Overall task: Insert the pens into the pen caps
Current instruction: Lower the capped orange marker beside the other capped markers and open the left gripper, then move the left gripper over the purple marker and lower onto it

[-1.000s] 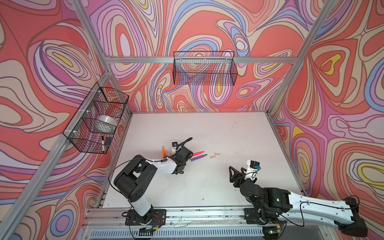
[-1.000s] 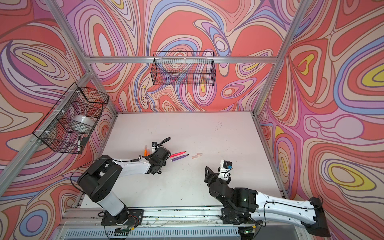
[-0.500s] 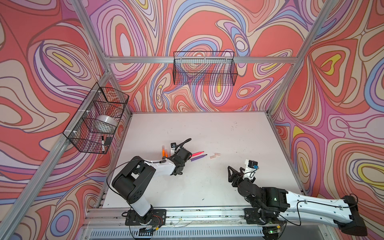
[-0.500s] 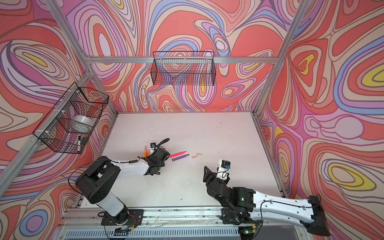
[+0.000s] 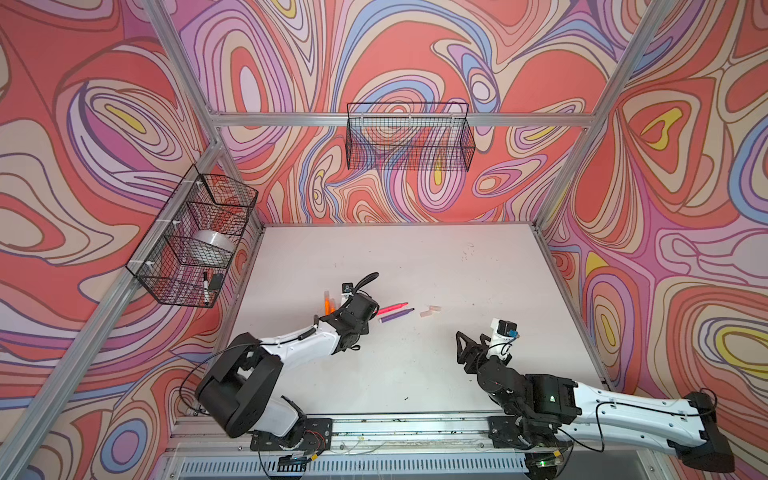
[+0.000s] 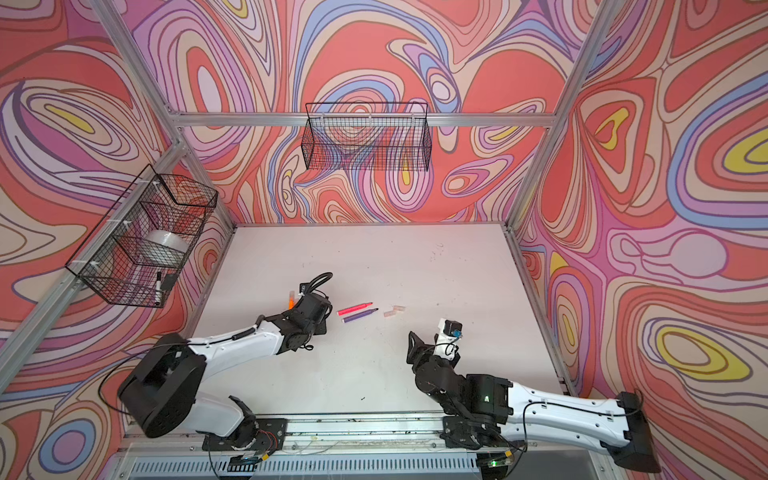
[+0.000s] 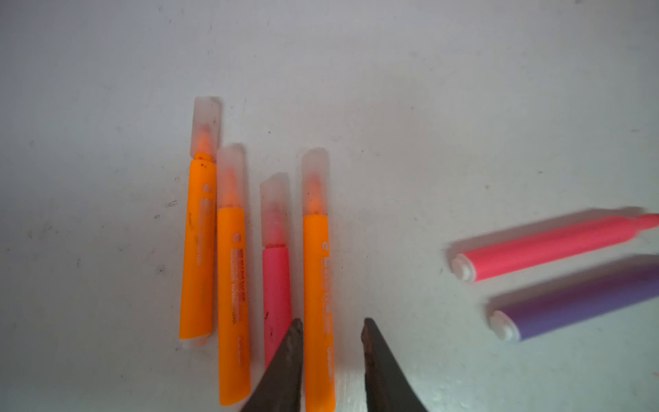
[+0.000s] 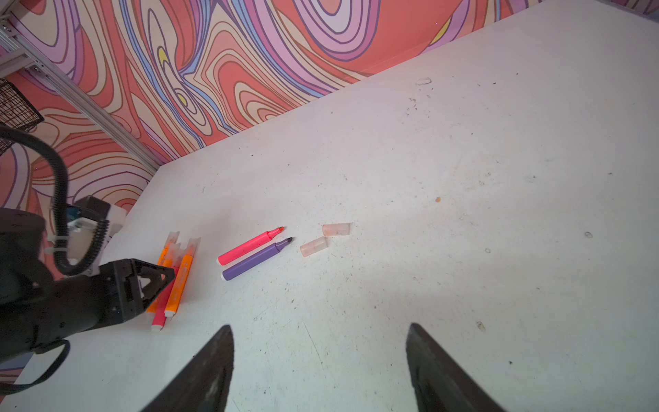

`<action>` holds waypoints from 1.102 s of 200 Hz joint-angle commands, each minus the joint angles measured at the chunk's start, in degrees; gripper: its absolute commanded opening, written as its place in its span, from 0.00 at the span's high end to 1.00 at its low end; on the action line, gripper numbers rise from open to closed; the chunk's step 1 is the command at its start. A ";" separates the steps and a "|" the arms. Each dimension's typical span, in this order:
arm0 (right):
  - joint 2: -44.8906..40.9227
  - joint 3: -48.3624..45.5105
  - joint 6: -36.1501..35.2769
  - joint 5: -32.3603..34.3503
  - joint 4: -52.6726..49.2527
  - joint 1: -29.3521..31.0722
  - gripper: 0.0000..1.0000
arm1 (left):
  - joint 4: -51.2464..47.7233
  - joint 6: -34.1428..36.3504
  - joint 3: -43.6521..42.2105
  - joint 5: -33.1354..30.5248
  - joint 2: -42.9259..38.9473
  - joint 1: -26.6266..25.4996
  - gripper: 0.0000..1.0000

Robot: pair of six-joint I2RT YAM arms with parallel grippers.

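Four of six pens look done, by my judgement: three orange pens (image 7: 231, 285) and the capped pink pen (image 7: 276, 285) lie side by side on the desk (image 8: 463, 178), each with a clear cap over its tip. On the outermost orange one and on the pink one a bit of neck shows below the cap, so those two may not be pushed fully home. Two pens are left: the bare pink pen (image 7: 542, 246) and the purple pen (image 7: 577, 303) lie side by side just beside that row, tips uncovered. The two loose caps (image 8: 336, 229) lie on the desk near those tips, touching neither pen. That makes six pens and six caps, four fitted and two free. The left tool (image 7: 331, 326) hovers over the end of the row, its jaws a little apart astride one orange pen without pinching it. The right tool (image 8: 321, 325) hangs well apart from everything, jaws wide and empty.
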 commanded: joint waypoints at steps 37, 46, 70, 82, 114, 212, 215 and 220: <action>1.68 -0.70 -3.24 6.20 2.54 -0.56 0.17 | 6.24 12.65 -13.82 9.90 -25.08 -5.86 0.61; 2.94 0.24 -3.25 7.58 1.42 -0.82 0.16 | 8.11 13.47 -15.98 12.61 -28.57 -6.29 0.58; 5.92 1.47 -3.17 11.00 0.06 -1.94 0.14 | 13.93 15.12 -20.08 20.21 -33.13 -6.57 0.54; 6.76 0.95 -4.23 9.96 1.53 -3.50 0.13 | 17.38 15.75 -21.11 23.38 -32.40 -6.66 0.53; 9.42 -4.29 -10.87 -4.57 13.38 -16.05 0.11 | 17.82 16.85 -17.24 25.01 -21.65 -7.96 0.55; 13.63 -4.07 -11.66 -12.94 14.94 -24.81 0.11 | 10.82 20.47 0.43 18.91 6.45 -10.12 0.53; 13.81 -4.04 -11.62 -12.97 14.98 -24.82 0.11 | 10.83 20.51 0.69 18.29 6.99 -10.05 0.52; 14.06 -3.88 -11.46 -13.17 14.94 -24.83 0.11 | 10.63 20.54 1.29 17.46 7.83 -10.07 0.52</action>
